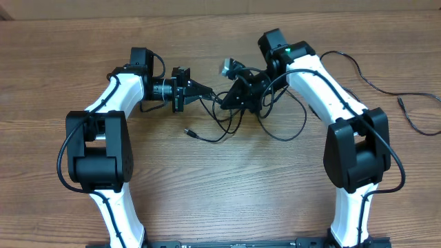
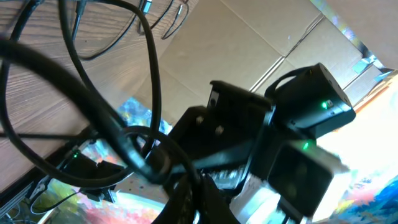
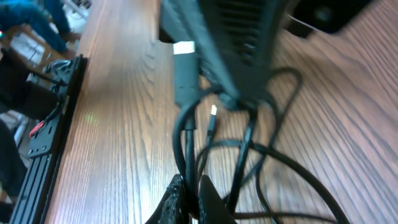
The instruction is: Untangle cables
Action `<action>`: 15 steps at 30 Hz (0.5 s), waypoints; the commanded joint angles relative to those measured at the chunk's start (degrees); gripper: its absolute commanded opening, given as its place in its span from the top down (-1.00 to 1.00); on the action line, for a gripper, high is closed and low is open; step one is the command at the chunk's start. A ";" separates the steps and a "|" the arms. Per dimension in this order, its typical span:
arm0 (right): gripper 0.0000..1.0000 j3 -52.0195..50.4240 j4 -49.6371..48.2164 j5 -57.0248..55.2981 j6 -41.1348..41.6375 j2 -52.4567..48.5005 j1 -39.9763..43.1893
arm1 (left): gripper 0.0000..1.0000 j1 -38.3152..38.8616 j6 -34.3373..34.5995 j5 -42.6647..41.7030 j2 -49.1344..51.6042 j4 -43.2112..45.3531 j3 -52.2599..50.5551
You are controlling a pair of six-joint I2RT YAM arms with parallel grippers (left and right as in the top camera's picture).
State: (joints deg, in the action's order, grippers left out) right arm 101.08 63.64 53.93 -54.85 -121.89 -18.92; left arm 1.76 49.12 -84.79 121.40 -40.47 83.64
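Both jaws clamped on tangled cables (image 3: 185, 134) (tips close together); loose loops on table (image 1: 220, 200)

Saw a tabletop (image 1: 227, 196) of brown wood grain, smooth and matt. Noticed thin cables (image 3: 186, 149) in black rubbery coating, slightly glossy, one small plug (image 3: 213, 114) tipped with shiny metal. Found arm shells (image 1: 120, 210) of glossy white plastic.

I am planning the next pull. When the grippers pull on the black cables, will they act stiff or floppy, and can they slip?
Likely floppy: the cables lie in loose loops on the table. Likely light: they are thin, so the small free plug may drag along. They might slip, since the left gripper and right gripper pinch only thin strands.
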 commanded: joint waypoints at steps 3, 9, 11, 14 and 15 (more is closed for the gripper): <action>0.92 0.13 0.09 -4.90 8.55 1.97 3.85 | 0.91 -0.28 -2.91 -1.77 0.20 0.02 0.09; 0.92 0.13 -0.02 -4.90 13.25 1.97 4.15 | 0.92 -0.28 -4.39 -1.64 0.20 0.02 0.09; 0.92 0.13 -0.15 -5.38 14.43 1.97 4.15 | 0.92 -0.28 -4.61 -1.62 0.20 0.02 0.09; 0.92 0.13 -1.51 -9.90 19.43 1.97 4.17 | 0.91 -0.28 -5.99 -1.62 0.20 0.00 0.09; 0.92 0.13 -2.16 -12.07 21.75 1.97 4.17 | 0.91 -0.28 -6.64 -1.62 0.20 0.00 0.09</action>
State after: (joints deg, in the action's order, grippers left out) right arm 101.08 62.48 51.05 -41.10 -121.86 -16.03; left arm 2.07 46.19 -84.77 121.40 -40.47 83.64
